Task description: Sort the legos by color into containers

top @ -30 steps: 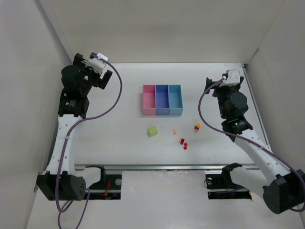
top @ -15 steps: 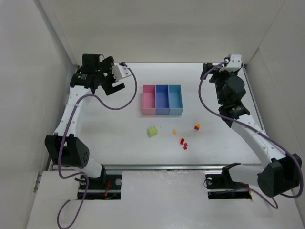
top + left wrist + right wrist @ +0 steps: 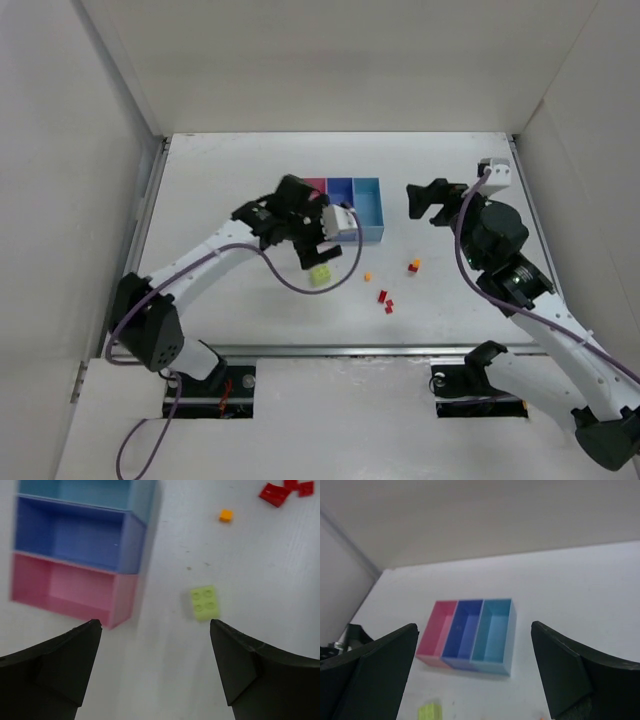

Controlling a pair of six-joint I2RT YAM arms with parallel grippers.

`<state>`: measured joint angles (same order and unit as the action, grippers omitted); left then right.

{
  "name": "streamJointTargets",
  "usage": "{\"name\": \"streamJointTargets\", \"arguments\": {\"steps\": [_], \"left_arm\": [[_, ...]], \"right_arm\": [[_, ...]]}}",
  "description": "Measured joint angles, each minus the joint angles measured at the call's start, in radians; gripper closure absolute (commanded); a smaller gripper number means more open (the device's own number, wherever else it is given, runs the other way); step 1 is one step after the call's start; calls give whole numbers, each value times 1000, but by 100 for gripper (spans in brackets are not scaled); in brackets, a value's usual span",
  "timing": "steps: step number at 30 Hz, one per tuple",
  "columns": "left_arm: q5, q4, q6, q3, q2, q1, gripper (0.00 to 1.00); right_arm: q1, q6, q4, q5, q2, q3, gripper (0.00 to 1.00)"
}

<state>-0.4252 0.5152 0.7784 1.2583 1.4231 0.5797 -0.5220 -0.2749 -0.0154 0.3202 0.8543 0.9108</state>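
Note:
The lime-green lego (image 3: 321,275) lies in front of the joined bins (image 3: 367,205), pink, blue and teal. A small orange lego (image 3: 367,276), an orange-and-red one (image 3: 413,266) and small red legos (image 3: 384,298) lie to its right. My left gripper (image 3: 308,248) is open and empty above the table just in front of the pink bin, beside the lime lego. In the left wrist view the lime lego (image 3: 205,603) sits just ahead of the right fingertip, with the pink bin (image 3: 65,587) to the left. My right gripper (image 3: 428,203) is open and empty, right of the teal bin (image 3: 492,630).
White walls enclose the table on the left, back and right. The left arm covers part of the pink and blue bins in the top view. A metal rail (image 3: 330,350) runs along the near edge.
My left arm has swung from the far left corner to the middle, in front of the bins. My right gripper has moved a little toward the teal bin.

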Motion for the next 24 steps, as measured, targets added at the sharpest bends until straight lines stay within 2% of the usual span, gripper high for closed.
{"name": "streamJointTargets", "arguments": {"steps": [3, 5, 15, 24], "left_arm": [[65, -32, -87, -76, 71, 132, 11], [90, -47, -125, -79, 135, 161, 11], [151, -67, -214, -65, 294, 141, 14], [151, -60, -248, -63, 309, 141, 15]], "right_arm": [[-22, -56, 98, 5, -27, -47, 0], [-32, -81, 153, 6, -43, -69, 0], [-101, -127, 278, 55, -80, -76, 0], [-101, -137, 300, 72, -141, -77, 0]]}}
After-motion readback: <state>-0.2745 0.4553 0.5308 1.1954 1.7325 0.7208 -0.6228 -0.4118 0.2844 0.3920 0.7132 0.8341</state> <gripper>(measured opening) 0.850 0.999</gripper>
